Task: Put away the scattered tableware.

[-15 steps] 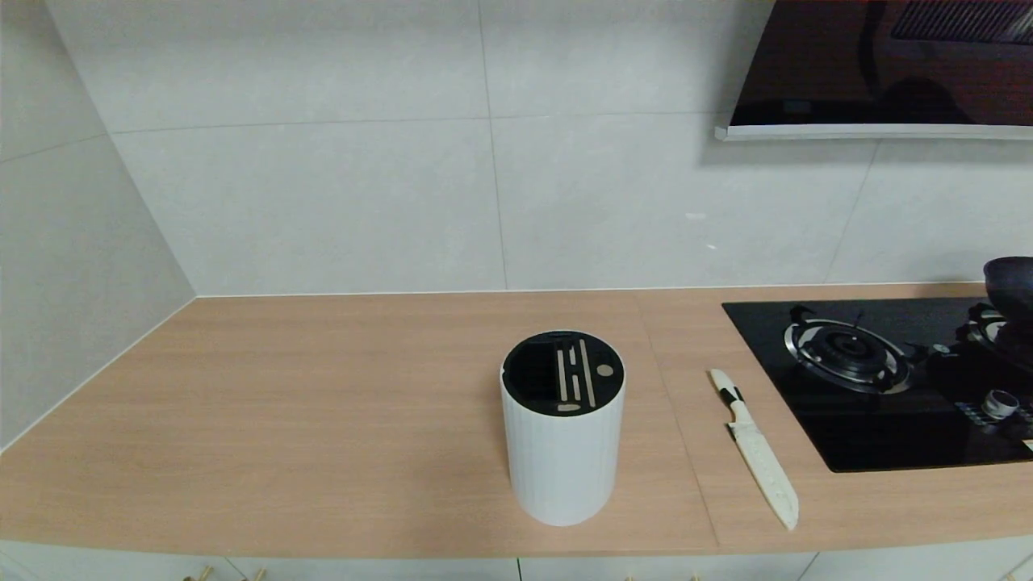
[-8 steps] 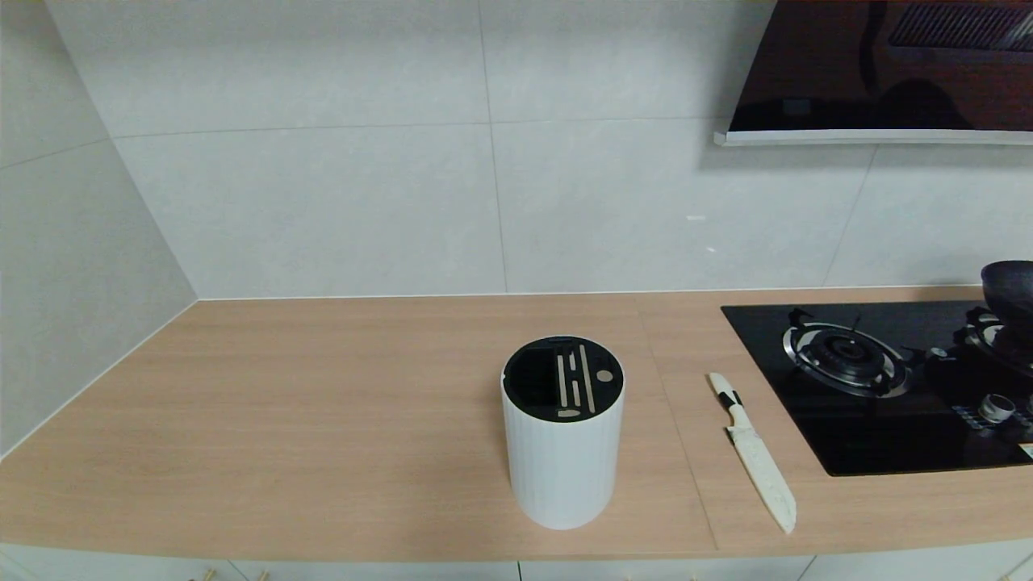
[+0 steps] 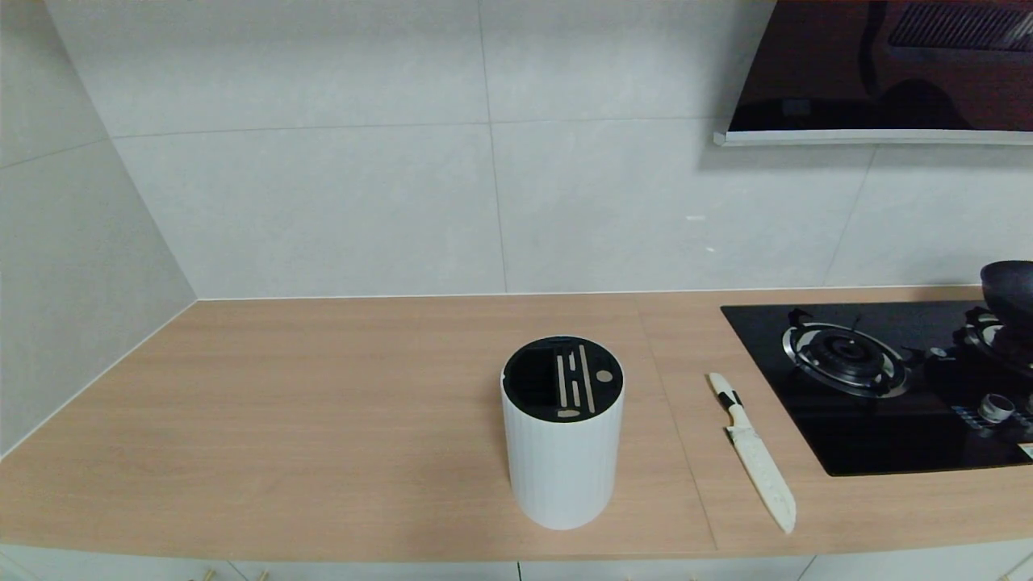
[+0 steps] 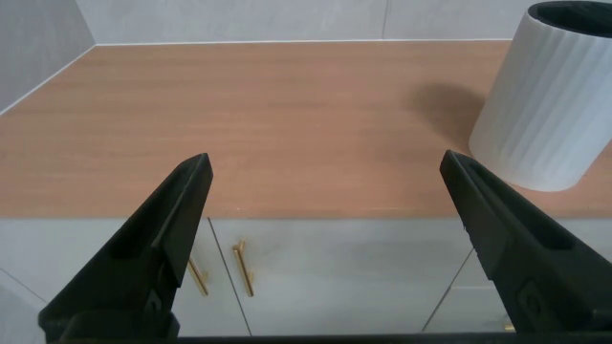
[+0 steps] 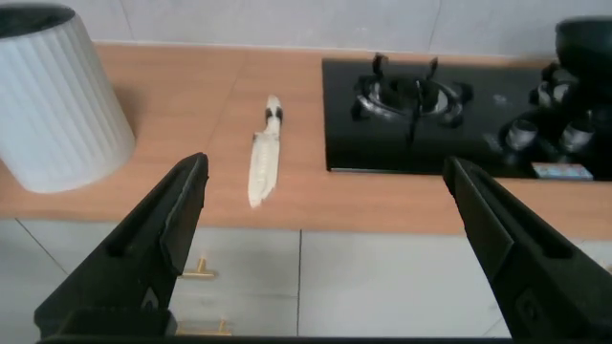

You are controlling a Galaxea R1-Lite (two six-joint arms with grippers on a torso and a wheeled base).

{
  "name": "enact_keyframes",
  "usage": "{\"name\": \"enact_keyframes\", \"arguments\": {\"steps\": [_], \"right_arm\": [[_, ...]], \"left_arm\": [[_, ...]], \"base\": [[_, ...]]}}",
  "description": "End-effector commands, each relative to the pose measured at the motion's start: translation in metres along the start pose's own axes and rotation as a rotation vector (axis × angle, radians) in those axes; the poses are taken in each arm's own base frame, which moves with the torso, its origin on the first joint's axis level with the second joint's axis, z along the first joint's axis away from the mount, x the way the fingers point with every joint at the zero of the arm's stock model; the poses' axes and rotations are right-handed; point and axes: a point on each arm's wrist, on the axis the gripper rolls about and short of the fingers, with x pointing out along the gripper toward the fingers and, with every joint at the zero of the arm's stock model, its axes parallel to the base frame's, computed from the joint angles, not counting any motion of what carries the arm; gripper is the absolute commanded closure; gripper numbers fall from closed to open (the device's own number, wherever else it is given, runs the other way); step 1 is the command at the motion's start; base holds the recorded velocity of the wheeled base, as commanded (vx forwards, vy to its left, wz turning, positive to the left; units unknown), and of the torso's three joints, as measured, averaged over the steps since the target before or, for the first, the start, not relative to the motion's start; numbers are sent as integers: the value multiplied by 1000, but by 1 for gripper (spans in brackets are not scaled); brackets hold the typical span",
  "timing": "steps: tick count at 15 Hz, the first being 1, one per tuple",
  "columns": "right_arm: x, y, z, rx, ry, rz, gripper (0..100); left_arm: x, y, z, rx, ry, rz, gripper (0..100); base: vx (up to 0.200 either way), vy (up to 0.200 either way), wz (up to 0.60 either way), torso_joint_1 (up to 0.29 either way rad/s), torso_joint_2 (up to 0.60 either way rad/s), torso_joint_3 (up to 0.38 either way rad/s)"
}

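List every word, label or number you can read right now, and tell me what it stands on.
No text can be read anywhere.
The label at the front edge of the hob: too small and blurred to read.
The markings beside the knob on the hob: too small to read.
The knife holder and the knife: no print visible.
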Motion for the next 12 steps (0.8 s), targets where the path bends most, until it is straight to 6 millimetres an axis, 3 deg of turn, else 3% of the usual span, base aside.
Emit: {"name": "enact_keyframes", "arguments": {"steps": [1, 6, 7, 12], "right_arm": [[13, -2, 30, 5, 72, 39, 0], [69, -4, 58, 28, 304, 123, 0], [94, -4, 58, 36, 407, 149, 0], [172, 7, 40, 22, 561, 201, 0]], "left_arm": [[0, 0, 0, 0, 0, 0, 0], [0, 0, 0, 0, 0, 0, 0], [0, 0, 0, 0, 0, 0, 0], [0, 0, 0, 0, 0, 2, 0]], "base": [[0, 0, 0, 0, 0, 0], [0, 0, 0, 0, 0, 0], [0, 0, 0, 0, 0, 0], [0, 0, 0, 0, 0, 0]]}}
